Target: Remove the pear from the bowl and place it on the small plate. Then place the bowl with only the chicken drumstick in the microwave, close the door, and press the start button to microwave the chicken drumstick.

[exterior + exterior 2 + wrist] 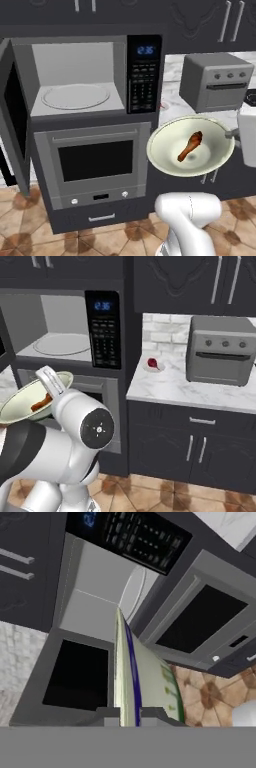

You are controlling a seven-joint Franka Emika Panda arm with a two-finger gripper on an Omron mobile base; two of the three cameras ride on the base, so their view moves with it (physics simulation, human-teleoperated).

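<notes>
Up in front of the built-in oven [95, 160], right of the open microwave [75, 75], the pale cream round bowl [191, 146] hangs in the air, tilted so its inside faces the left base camera. Brown chicken drumstick [190, 145] lies inside, near the middle, thin end low. Pincer [127, 714] is clamped on the bowl's rim: hand view shows the rim edge-on, running up from between the two fingertips [107, 712]. In the left base view the rim meets the white hand at the bowl's right edge.

Microwave door [14, 115] is swung wide to the left; white glass turntable [75, 96] sits bare in the cavity. Dark keypad panel with blue display [145, 72] is on the microwave's right side.

Right base view: bowl [27, 398] sits low left, partly behind the arm's white joint, drumstick [41, 403] just visible. On the white marble bench [170, 387] a small white plate [154, 367] carries a red item, presumably the pear [152, 362], too small to be sure. Grey toaster oven [222, 350] stands just right of the plate
</notes>
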